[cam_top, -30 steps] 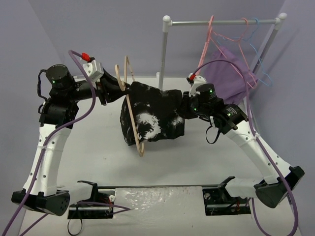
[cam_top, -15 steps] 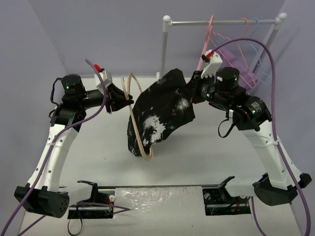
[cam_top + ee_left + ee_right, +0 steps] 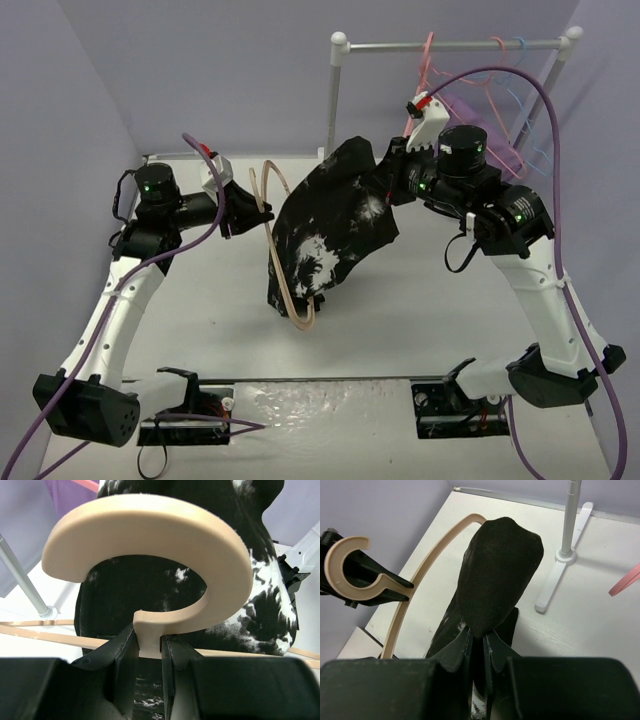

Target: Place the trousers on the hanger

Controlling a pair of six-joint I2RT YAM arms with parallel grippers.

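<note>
The beige hanger (image 3: 283, 262) hangs upright over the table, its hook (image 3: 150, 555) clamped between the jaws of my left gripper (image 3: 243, 205) (image 3: 148, 647). The trousers (image 3: 335, 225), black with white blotches, drape from my right gripper (image 3: 388, 183) down to the hanger, whose beige loop crosses their lower part. In the right wrist view my right gripper (image 3: 477, 635) is shut on a bunched fold of the trousers (image 3: 500, 565), with the hanger (image 3: 422, 572) to the left. The trousers (image 3: 260, 595) fill the background of the left wrist view.
A clothes rack (image 3: 332, 100) stands at the back right, with thin pink and blue wire hangers (image 3: 500, 60) on its bar. Its foot (image 3: 560, 555) rests on the table just beyond the trousers. A purple cable arcs over my right arm.
My right arm has risen and drawn the trousers up toward the rack, so they slope down steeply to the hanger. My left arm has shifted the hanger slightly right and lower.
</note>
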